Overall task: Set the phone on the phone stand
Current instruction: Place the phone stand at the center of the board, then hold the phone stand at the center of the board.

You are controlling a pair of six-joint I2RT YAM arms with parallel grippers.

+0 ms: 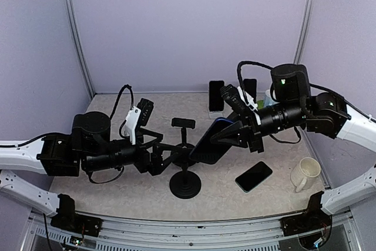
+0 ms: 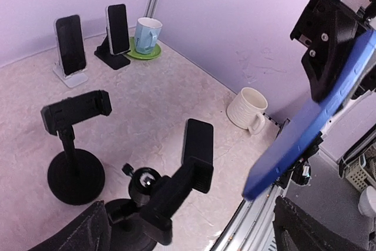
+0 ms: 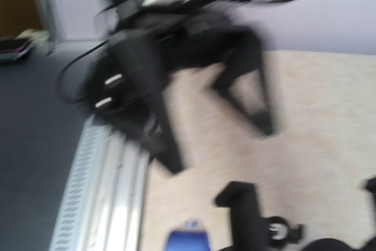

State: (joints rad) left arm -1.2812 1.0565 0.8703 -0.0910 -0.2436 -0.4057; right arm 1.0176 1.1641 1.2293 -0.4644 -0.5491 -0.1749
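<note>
Right fingers [image 2: 326, 51] clamped shut on flat blue phone [image 2: 311, 116], tilted. Left fingers [image 2: 82, 233] spread wide, empty. Matte black round-based stand [image 1: 185, 185] on mottled beige worktop [image 1: 132, 195].

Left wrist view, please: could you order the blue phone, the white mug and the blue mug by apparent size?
1. blue phone, by far the nearest.
2. white mug.
3. blue mug, farther back, so the mugs' true sizes stay unsure.

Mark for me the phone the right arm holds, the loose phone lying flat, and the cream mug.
held phone [image 1: 210, 144], top view, middle of its dark face.
loose phone [image 1: 254, 176], top view, screen centre.
cream mug [image 1: 304, 178], top view, outer side wall.
</note>
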